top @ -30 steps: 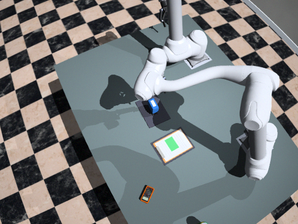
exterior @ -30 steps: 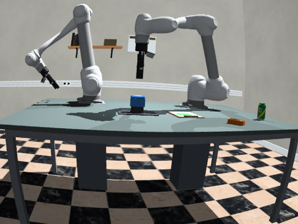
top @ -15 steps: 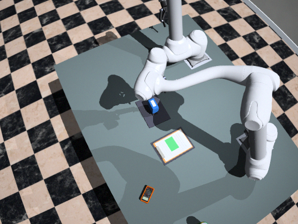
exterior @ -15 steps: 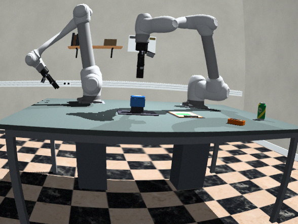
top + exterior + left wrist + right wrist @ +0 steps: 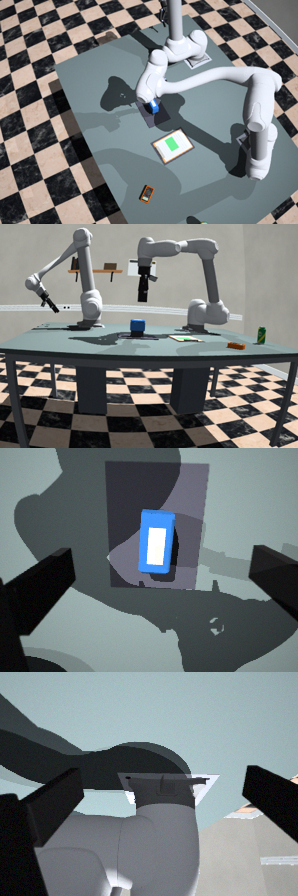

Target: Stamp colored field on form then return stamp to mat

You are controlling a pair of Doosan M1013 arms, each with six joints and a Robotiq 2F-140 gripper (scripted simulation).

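Top: blue stamp [image 5: 153, 107] [image 5: 137, 326] [image 5: 156, 543] upright on the mat [image 5: 162, 117] [image 5: 152, 338] [image 5: 192, 483], near the form's [image 5: 186, 142] green field [image 5: 172, 144] [image 5: 183, 338], so probably a short carry. Exterior: got the left end effector [image 5: 142, 300] [image 5: 161, 562] pointing down above, backing up and away from the stamp. Left wrist: spread wide, gripping nothing. Right wrist: right end effector [image 5: 163, 21] [image 5: 56, 311] [image 5: 163, 782] wide and empty too, presumably parked aside.
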